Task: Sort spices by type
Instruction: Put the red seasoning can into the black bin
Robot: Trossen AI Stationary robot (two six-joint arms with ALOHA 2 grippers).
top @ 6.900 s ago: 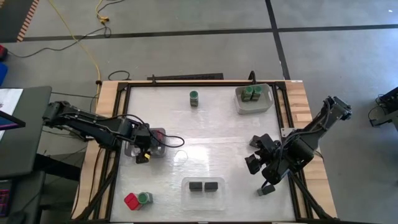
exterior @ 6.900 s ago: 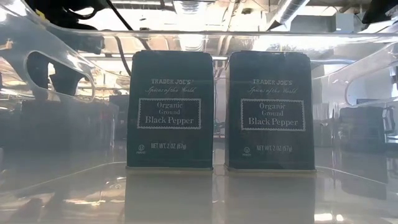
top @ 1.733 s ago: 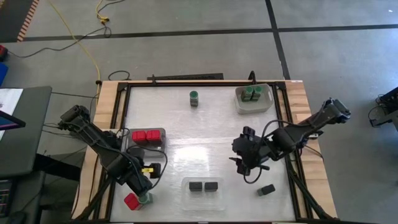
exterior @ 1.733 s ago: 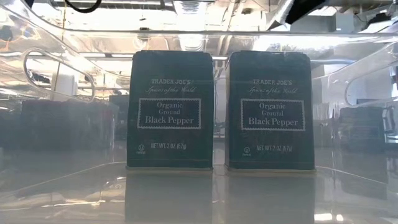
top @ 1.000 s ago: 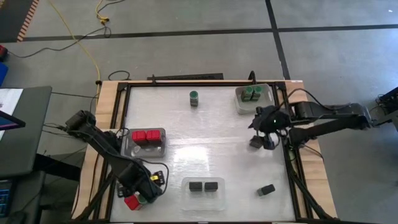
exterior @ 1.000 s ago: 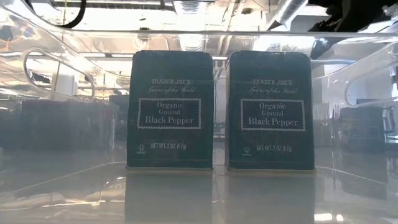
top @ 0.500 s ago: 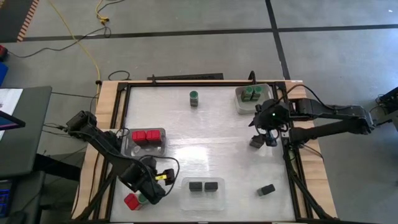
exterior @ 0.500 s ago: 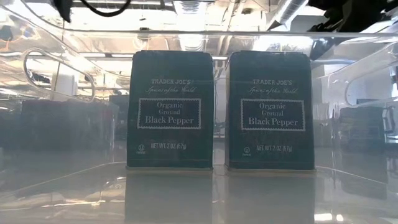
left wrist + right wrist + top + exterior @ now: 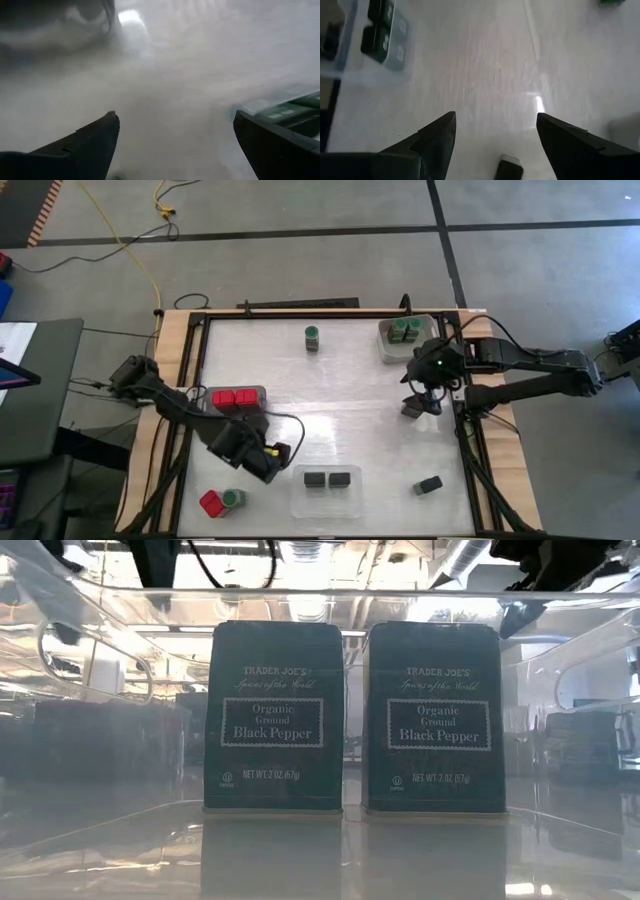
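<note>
- Left tool (image 9: 272, 455), fingers apart and empty, hangs near the bench's front edge, probably lining up for the red block (image 9: 211, 503) and green jar (image 9: 233, 498) at the front-left corner.
- Right tool (image 9: 424, 400), fingers apart, hovers over a black box (image 9: 410, 409) near the right edge, seemingly ready to lift it.

table centre (image 9: 330, 415) open, trays (image 9: 325, 480) edging

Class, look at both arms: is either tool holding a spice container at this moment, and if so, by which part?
Neither. The left tool is open and empty above the table; the right tool is open too, with nothing between its fingers.
</note>
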